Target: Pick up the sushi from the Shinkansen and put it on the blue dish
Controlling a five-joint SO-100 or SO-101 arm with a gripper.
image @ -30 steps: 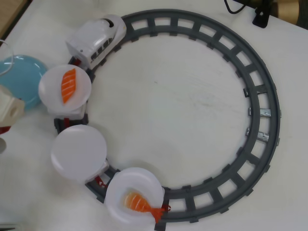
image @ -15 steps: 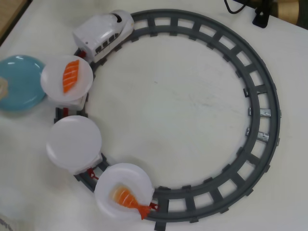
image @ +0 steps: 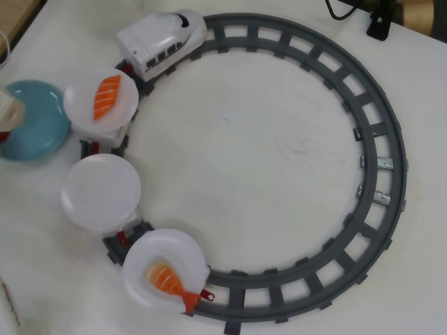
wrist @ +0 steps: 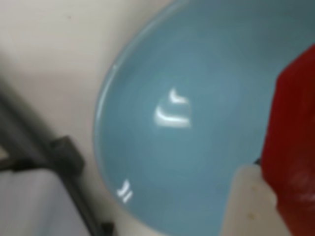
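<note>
Around the white table [image: 265, 146], a grey circular track [image: 380, 125] is carrying the Shinkansen [image: 162, 43] at the upper left of the overhead view, with three white plates trailing behind it. The first plate [image: 99, 103] is holding an orange striped salmon piece [image: 106, 96], the middle plate [image: 100, 193] is sitting bare, and the last plate [image: 162, 269] is holding an orange shrimp piece [image: 167, 280] with a tail. The first plate's rim is lying just beside the blue dish [image: 38, 125]. Since half a second ago the train is sitting further clockwise along the track, and a pale part of the arm [image: 8, 112] is reaching over the dish's left edge where less of it was showing. Up close in the wrist view, the blue dish [wrist: 197, 118] is filling the frame, and the sushi [wrist: 293, 147], dark red, is sitting at the right edge over it. Whether the jaws are gripping it cannot be told; only one pale finger is in sight.
</note>
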